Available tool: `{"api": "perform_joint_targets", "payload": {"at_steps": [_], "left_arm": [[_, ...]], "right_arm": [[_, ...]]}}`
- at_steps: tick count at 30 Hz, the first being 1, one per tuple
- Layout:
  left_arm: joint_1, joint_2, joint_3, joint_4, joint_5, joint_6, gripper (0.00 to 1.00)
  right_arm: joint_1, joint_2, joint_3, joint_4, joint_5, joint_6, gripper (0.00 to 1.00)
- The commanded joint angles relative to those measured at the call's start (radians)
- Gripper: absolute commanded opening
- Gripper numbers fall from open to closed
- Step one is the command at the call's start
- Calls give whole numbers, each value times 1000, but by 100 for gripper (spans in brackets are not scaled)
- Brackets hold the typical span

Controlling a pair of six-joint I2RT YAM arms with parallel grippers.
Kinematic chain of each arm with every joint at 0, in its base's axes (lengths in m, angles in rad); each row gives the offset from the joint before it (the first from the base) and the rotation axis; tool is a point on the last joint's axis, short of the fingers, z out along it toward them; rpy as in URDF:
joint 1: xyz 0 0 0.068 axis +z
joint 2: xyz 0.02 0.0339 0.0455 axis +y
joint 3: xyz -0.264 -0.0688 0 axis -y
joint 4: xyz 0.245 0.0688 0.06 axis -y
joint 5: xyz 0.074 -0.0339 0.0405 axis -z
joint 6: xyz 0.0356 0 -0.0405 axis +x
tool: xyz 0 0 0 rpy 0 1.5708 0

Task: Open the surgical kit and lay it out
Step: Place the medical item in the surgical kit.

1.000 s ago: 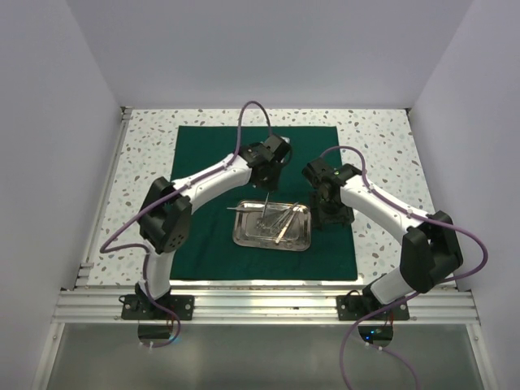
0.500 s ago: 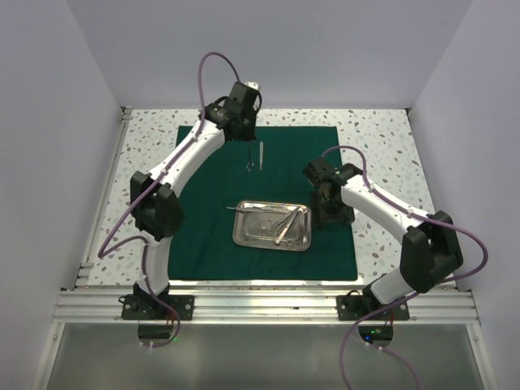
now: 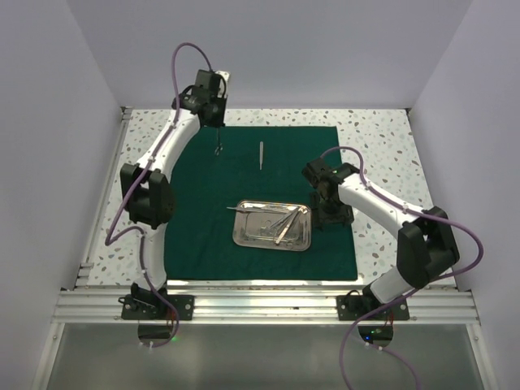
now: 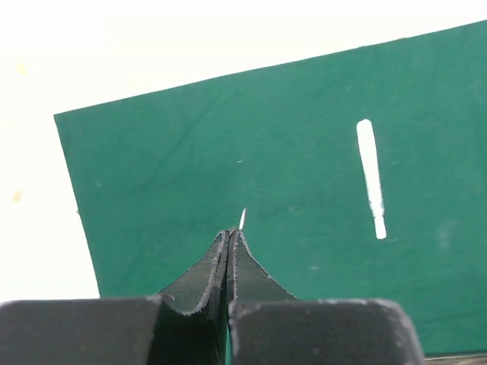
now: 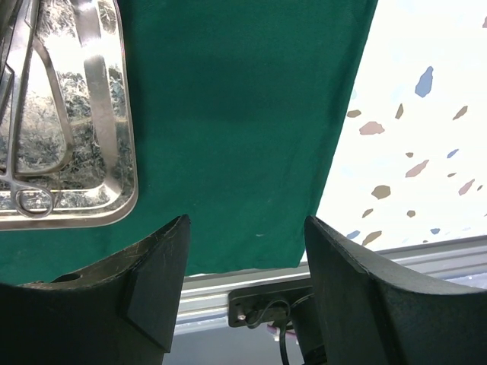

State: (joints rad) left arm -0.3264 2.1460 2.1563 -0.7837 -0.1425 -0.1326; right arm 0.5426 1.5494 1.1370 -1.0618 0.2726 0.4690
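- The left gripper point(image 4: 229, 243) has its jaws pressed together, with a thin silver tip point(image 4: 243, 217) poking out just past them.
- The dark green drape point(image 4: 190, 167) spreads beneath and ahead.
- A slim silver instrument point(image 4: 371, 179) lies on it, ahead-right, apart.

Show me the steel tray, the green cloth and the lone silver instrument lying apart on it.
steel tray point(image 3: 250, 236): overhead view, bare floor near its left end.
green cloth point(image 3: 203, 215): overhead view, bare patch left of the tray.
lone silver instrument point(image 3: 261, 155): overhead view, middle of its length.

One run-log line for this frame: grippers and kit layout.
left gripper: shut on instrument, over drape, far-left | right gripper: open, empty, right of tray | scalpel handle: flat on drape | other instruments: in tray
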Motion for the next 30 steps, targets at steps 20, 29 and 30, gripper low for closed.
{"api": "perform_joint_targets", "payload": {"at_steps": [20,29,30], "left_arm": [[314,127,8,26,808,208,0],[293,193,10,6,859,251,0],[291,196,11,1,851,254,0]], "right_arm": [[-4,103,116,-29,-15,-75,64],[-3,81,66,-21,-18,-67,63],[-3,80,64,-18,-19,-69,63]]}}
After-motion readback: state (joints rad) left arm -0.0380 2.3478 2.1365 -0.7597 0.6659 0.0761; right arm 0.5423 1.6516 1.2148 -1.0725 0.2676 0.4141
